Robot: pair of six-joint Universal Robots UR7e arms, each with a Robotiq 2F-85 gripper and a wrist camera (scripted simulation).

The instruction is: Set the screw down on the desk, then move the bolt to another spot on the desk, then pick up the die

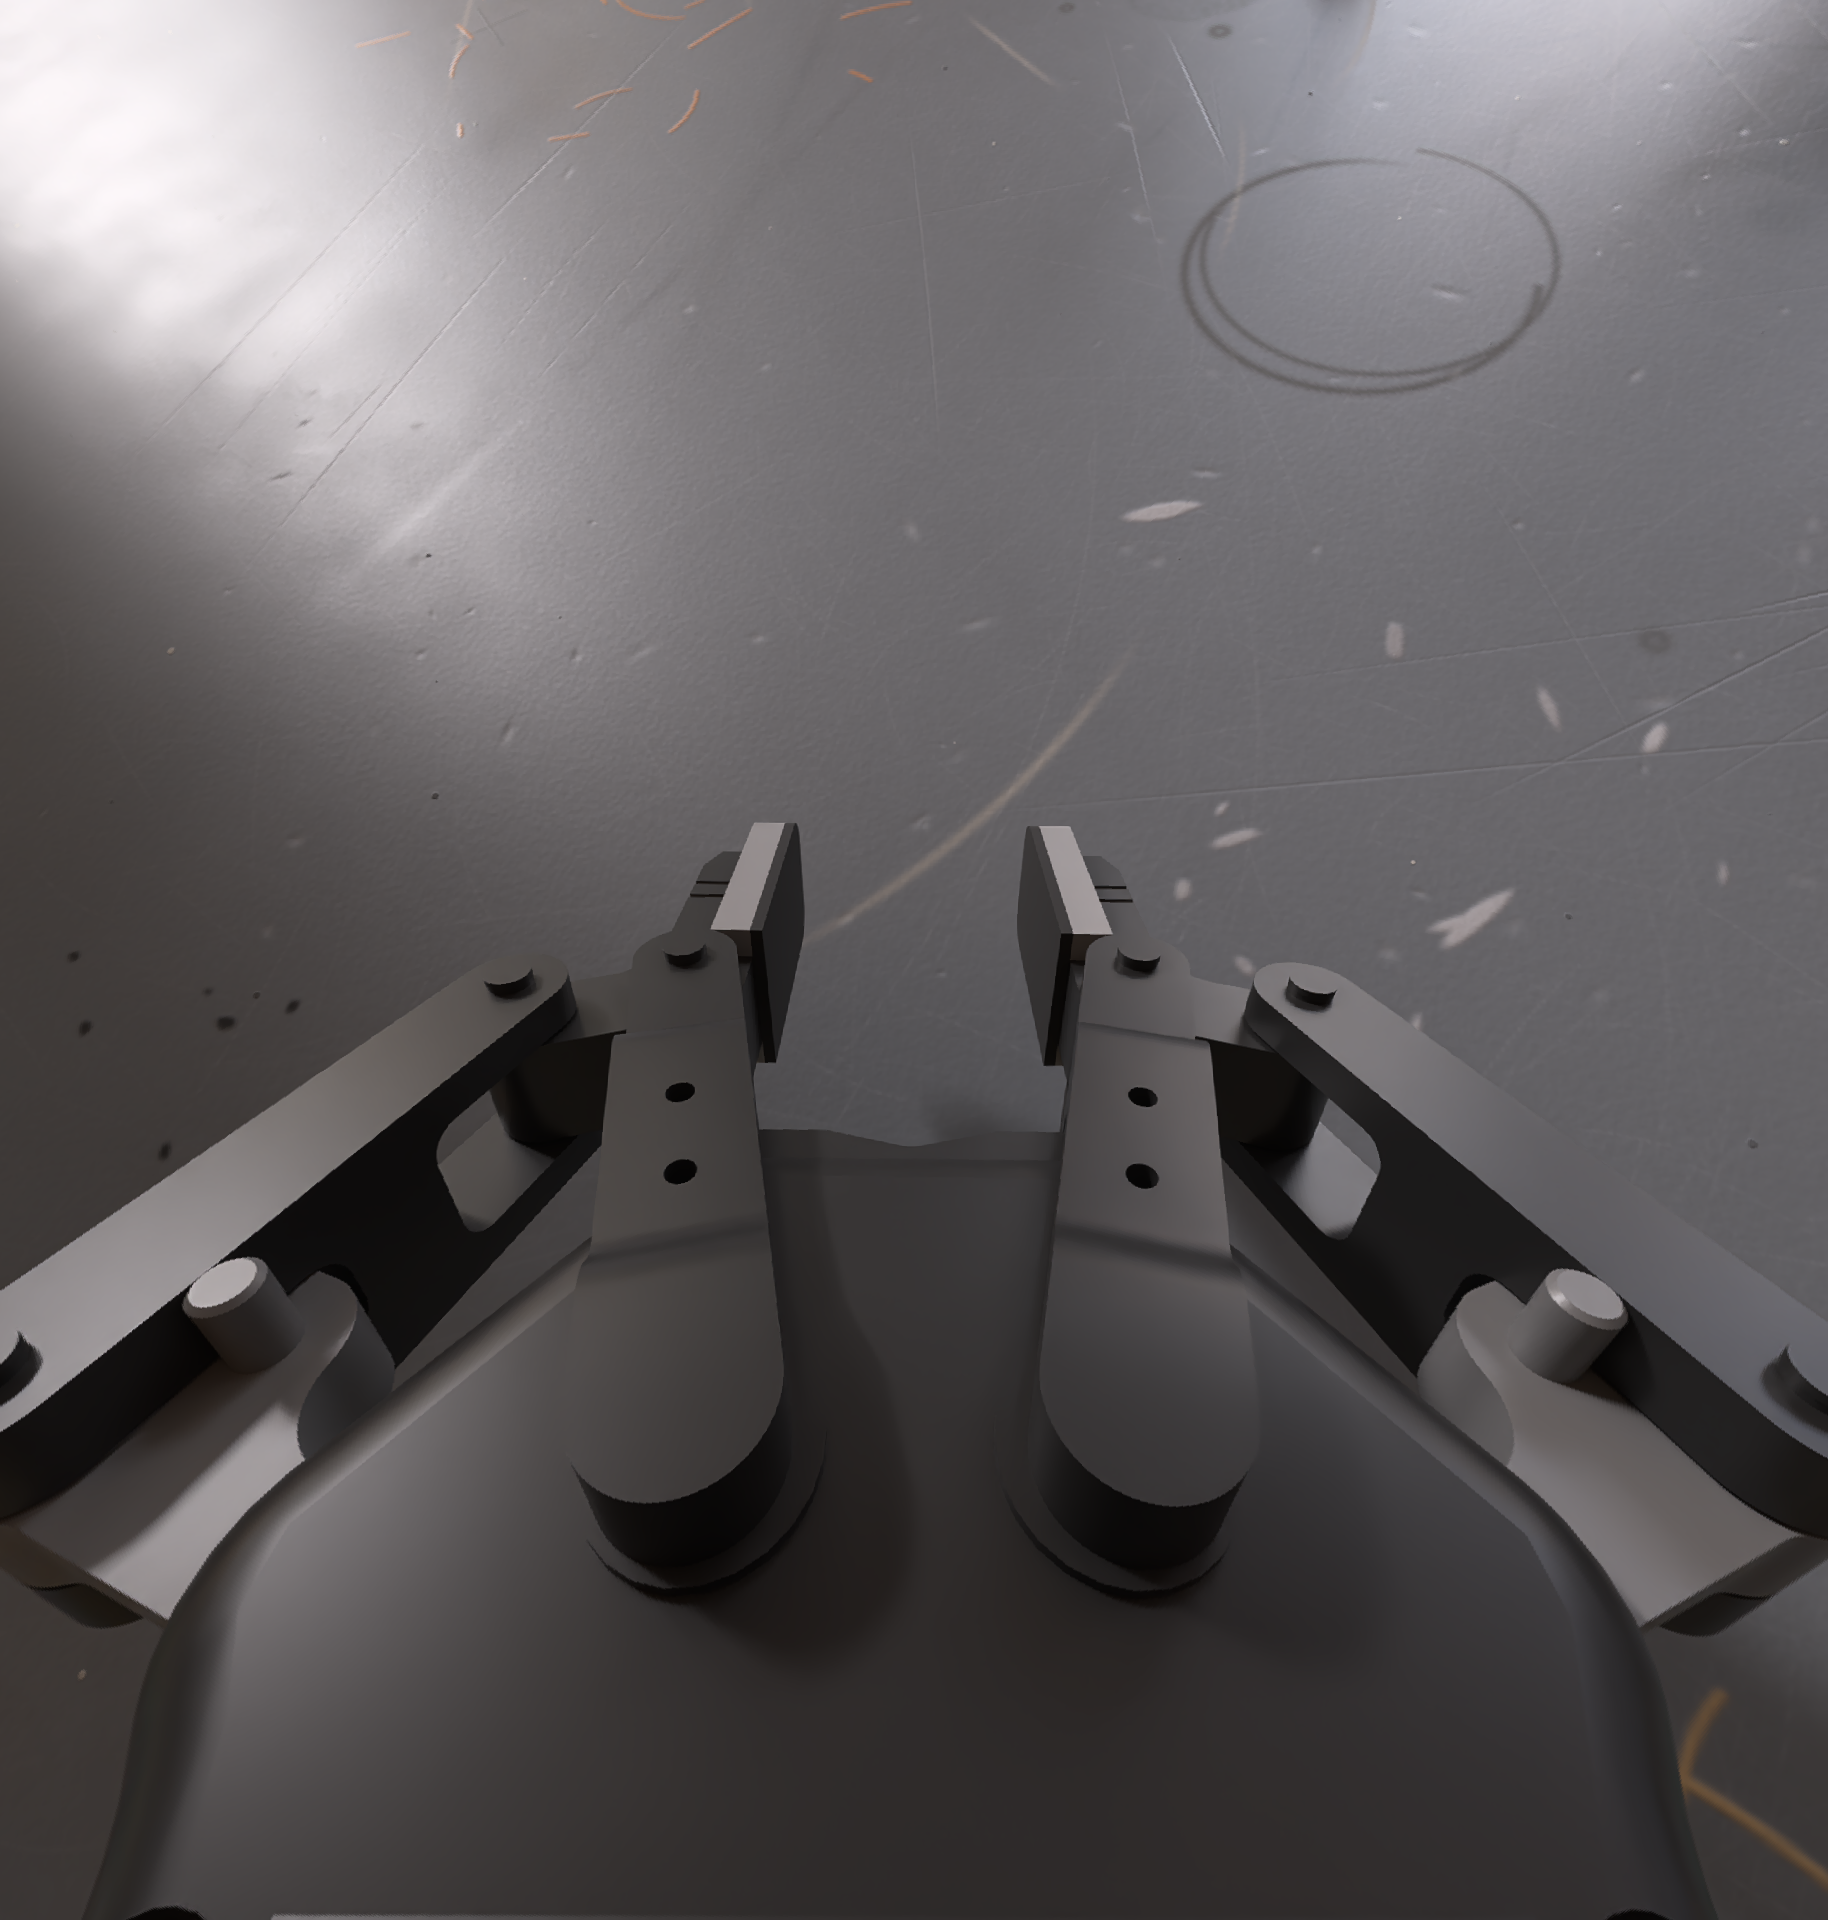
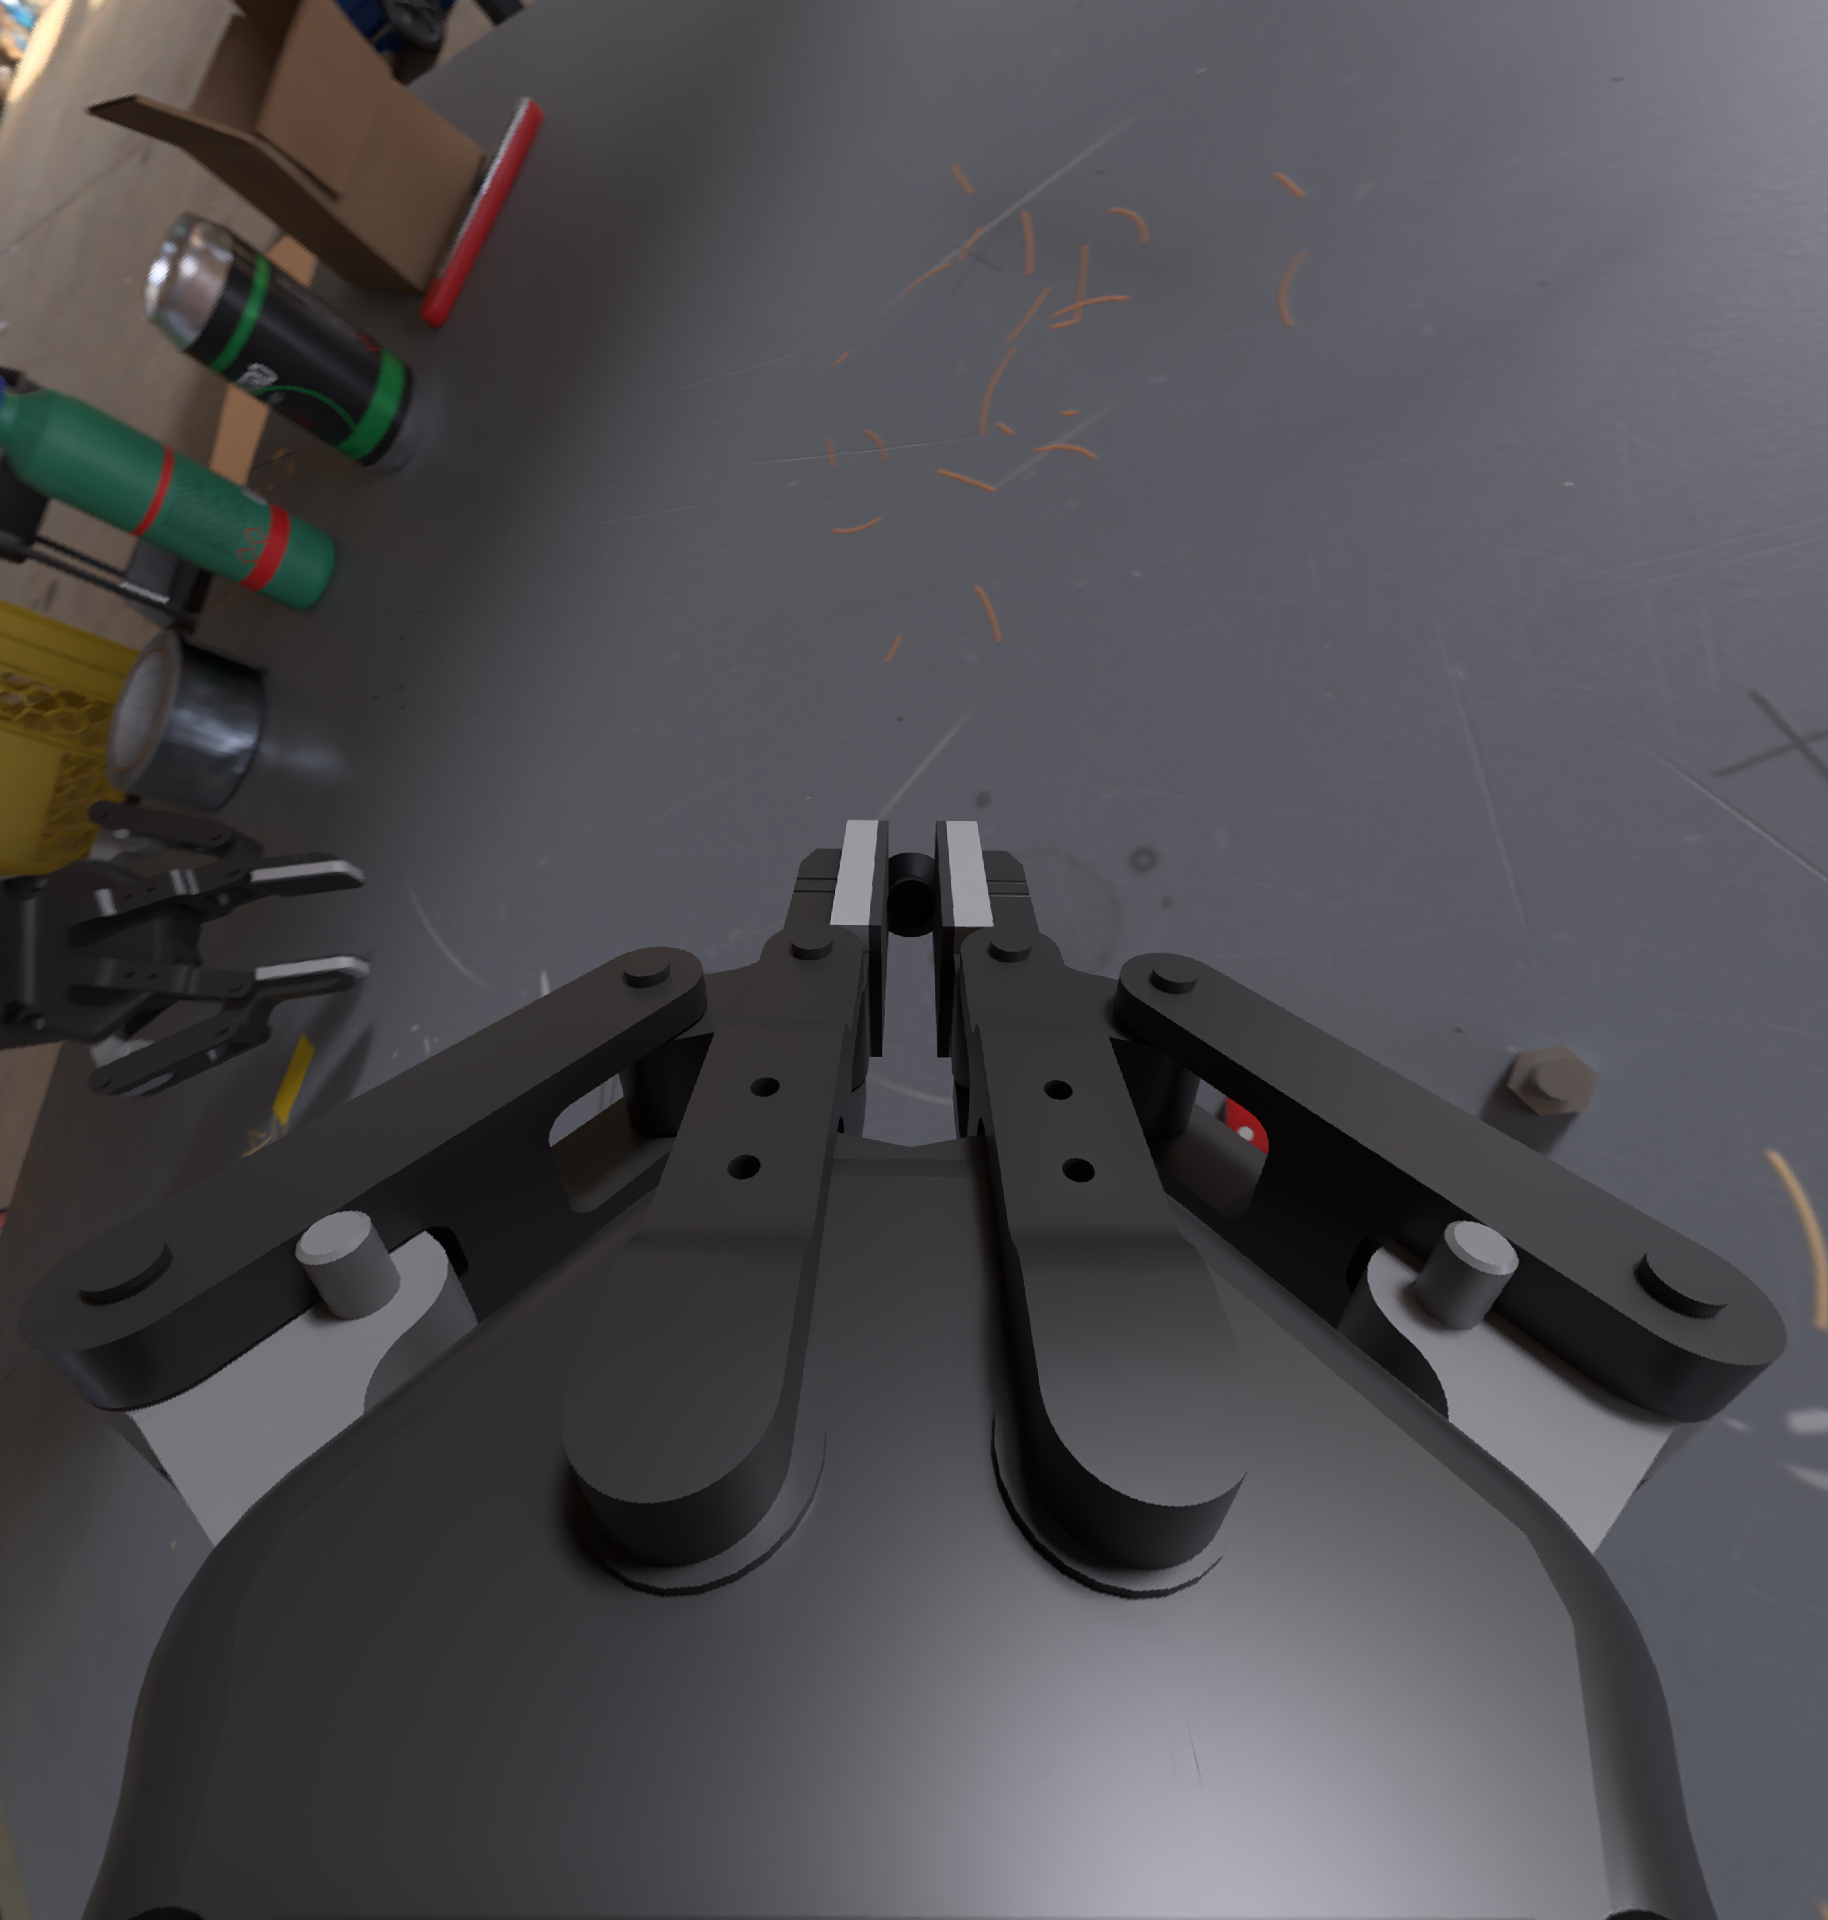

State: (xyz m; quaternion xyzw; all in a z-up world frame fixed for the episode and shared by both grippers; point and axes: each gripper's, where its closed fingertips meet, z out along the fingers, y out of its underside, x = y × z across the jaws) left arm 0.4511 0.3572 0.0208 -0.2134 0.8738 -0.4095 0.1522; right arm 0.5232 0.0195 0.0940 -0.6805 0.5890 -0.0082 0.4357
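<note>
In the right wrist view my right gripper (image 2: 911, 883) is shut on a small black screw (image 2: 911, 896), held between the pads above the grey desk (image 2: 1305, 520). A grey hex-headed bolt (image 2: 1544, 1086) stands on the desk to the right of the gripper. A red die (image 2: 1245, 1132) with white pips shows partly behind the right finger linkage. My left gripper (image 1: 911, 883) is open and empty over bare desk in the left wrist view; it also shows at the left edge of the right wrist view (image 2: 307, 925).
Along the desk's left edge stand a cardboard box (image 2: 307, 135), a red bar (image 2: 484, 208), a black-and-green can (image 2: 286, 343), a green bottle (image 2: 162, 499), a roll of grey tape (image 2: 188, 722) and a yellow crate (image 2: 16, 727).
</note>
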